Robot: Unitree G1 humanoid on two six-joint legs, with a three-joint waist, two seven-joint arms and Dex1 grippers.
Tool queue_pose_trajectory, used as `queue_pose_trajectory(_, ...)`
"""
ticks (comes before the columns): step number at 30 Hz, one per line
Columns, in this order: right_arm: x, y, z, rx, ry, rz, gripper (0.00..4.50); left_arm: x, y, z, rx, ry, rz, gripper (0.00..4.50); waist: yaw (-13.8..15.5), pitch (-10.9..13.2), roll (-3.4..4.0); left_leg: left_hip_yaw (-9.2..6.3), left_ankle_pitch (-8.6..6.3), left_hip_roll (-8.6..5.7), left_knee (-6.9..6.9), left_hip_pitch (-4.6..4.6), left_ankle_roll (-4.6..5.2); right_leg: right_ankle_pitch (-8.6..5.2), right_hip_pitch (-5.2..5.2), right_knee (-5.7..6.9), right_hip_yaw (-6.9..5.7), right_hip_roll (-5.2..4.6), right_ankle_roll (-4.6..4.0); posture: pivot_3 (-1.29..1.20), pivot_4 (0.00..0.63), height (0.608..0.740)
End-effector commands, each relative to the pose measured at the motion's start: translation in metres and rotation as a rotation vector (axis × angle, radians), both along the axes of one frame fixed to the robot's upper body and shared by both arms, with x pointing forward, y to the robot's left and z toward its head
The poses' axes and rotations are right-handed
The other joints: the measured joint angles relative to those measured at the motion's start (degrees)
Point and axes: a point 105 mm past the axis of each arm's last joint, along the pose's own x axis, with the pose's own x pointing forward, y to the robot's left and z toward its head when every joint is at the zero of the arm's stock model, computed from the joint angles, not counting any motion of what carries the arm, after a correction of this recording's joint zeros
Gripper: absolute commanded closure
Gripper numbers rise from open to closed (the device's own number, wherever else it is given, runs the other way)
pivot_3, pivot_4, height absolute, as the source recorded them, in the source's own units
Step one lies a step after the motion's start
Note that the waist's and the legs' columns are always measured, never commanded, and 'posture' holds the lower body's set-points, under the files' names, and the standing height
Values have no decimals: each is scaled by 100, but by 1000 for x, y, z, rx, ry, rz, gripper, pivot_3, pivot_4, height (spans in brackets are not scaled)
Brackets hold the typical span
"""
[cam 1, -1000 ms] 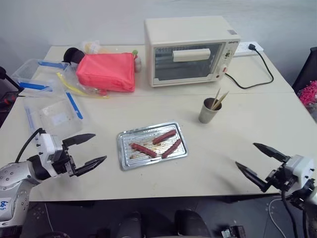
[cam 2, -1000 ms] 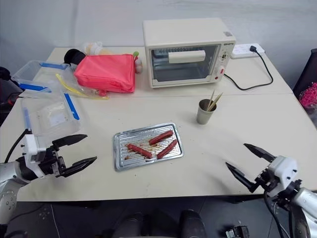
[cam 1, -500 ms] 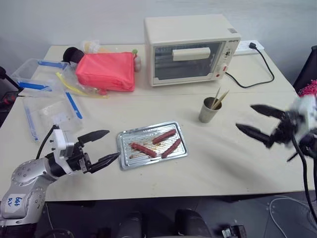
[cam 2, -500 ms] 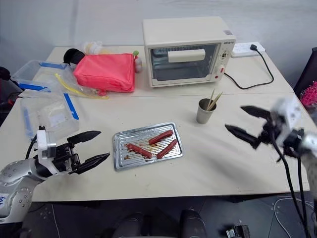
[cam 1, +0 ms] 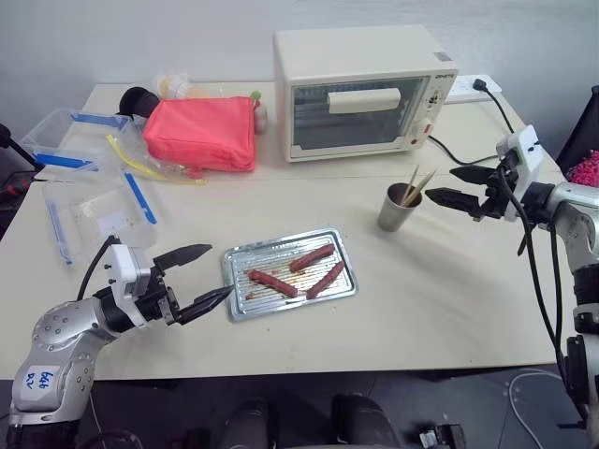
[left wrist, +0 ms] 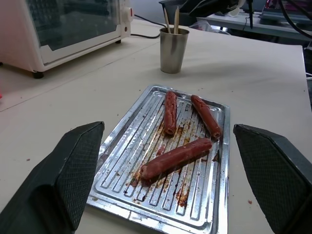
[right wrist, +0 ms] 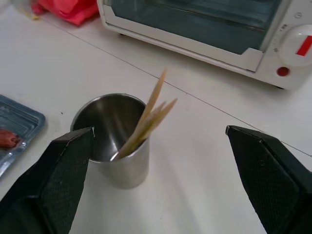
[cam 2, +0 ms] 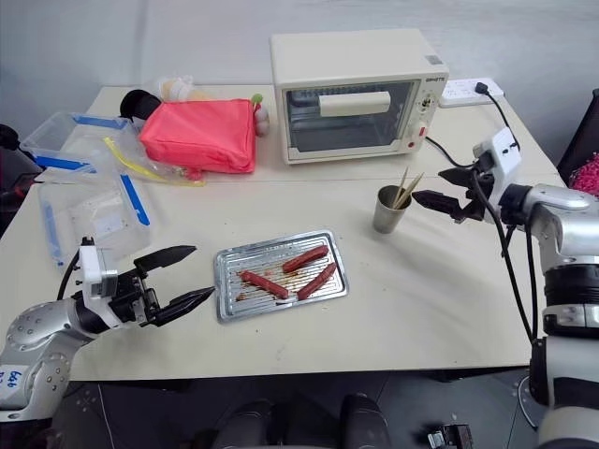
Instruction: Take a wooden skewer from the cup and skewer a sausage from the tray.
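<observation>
Head views
Tray: the tray (cam 1: pixel 288 274) is lying flat near the front middle of the table (cam 1: pixel 440 281), carrying three sausages.
Sausage: the sausage (cam 1: pixel 271 282) nearest the left gripper is lying slantwise on the tray's ribbed bottom, with the two others beside it toward the right.
Cup: the cup (cam 1: pixel 394 208) is standing upright to the right of the tray and well apart from it, in front of the toaster oven (cam 1: pixel 360 92).
Wooden skewer: the wooden skewer (cam 1: pixel 416 185) is leaning out of the cup among a few alike.
Left gripper: the left gripper (cam 1: pixel 202 277) is hovering just beside the tray's left edge, its fingers standing wide apart and holding nothing.
Right gripper: the right gripper (cam 1: pixel 457 186) is hanging just to the right of the cup, fingers spread apart and empty.

Left wrist view
Fingers: the two black fingers (left wrist: pixel 73 175) are standing wide apart, framing the tray (left wrist: pixel 122 170).
Sausages: three are lying on the ribs, the nearest one (left wrist: pixel 176 157) crosswise.
Cup: the cup (left wrist: pixel 173 49) is standing beyond the tray.

Right wrist view
Fingers: the fingers (right wrist: pixel 53 180) are spread wide on either side of the cup (right wrist: pixel 119 146), not touching it.
Skewers: the sticks (right wrist: pixel 146 119) are leaning against the cup's rim.
</observation>
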Motion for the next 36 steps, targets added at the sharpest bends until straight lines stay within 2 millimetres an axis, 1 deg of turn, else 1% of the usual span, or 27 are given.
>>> queue_pose_trajectory(1, 4, 4, 13, -3, -41, 35, 14, -3, -3, 9, 14, -51, -6, 0, -9, 0, 0, -1, 0, 1, 0, 0, 0, 0, 0, 0, -1, 0, 0, 0, 150, 740)
queue_pose_trajectory(4, 6, 9, 12, -6, -38, 59, 14, -3, -2, 9, 13, -53, -1, 0, -8, 0, 1, -2, 0, 1, 0, -1, 0, 0, 0, 0, -2, -2, 0, 0, 150, 740)
queue_pose_trajectory(7, 7, 11, 11, -3, -31, 71, 637, -3, -3, 9, 12, -56, 1, 0, -20, 0, 1, -2, 0, 1, 0, -2, 0, 0, 0, -1, -2, -2, 0, 0, 150, 740)
queue_pose_trajectory(18, 3, 4, 24, 18, -62, 69, 4411, -2, -4, 7, 7, -55, 4, 0, -103, 1, 3, -3, 0, 4, -2, -2, -1, 0, 0, -1, -2, -3, 0, 0, 150, 740)
queue_pose_trajectory(19, 3, 4, 24, 22, -61, 69, 4466, -2, -5, 6, 7, -54, 4, 0, -104, 1, 3, -3, 0, 4, -2, -2, -1, 0, 0, -1, -2, -3, 0, 0, 150, 740)
queue_pose_trajectory(26, -3, 3, 26, 43, -55, 93, 4466, -1, -5, 5, 11, -52, -1, 0, -99, 2, 4, -3, 0, 4, -2, -2, -2, 0, 0, -1, -2, -3, 0, 0, 150, 740)
queue_pose_trajectory(29, -11, 7, 36, 68, -70, 150, 4466, -1, -4, 4, 13, -51, -3, 0, -97, 3, 6, -3, 0, 3, -2, -3, -2, 0, 0, -1, -2, -4, 0, 0, 150, 740)
queue_pose_trajectory(32, -27, 13, 48, 80, -60, 257, 4466, 0, -5, 4, 15, -52, -8, 0, -98, 6, 9, -4, 0, 3, -3, -3, -2, 0, 0, -2, -2, -4, 0, 0, 150, 740)
queue_pose_trajectory(34, -31, 10, 54, 65, -53, 265, 4466, 0, -5, 4, 19, -54, -13, 0, -98, 6, 10, -5, 0, 4, -3, -3, -2, 0, 0, -3, -2, -6, 0, 0, 150, 740)
queue_pose_trajectory(36, -40, 5, 65, 34, -43, 291, 4466, 0, -7, 4, 23, -55, -27, 0, -95, 6, 11, -5, 0, 4, -3, -3, -2, 0, 1, -4, -2, -10, 0, 0, 150, 740)
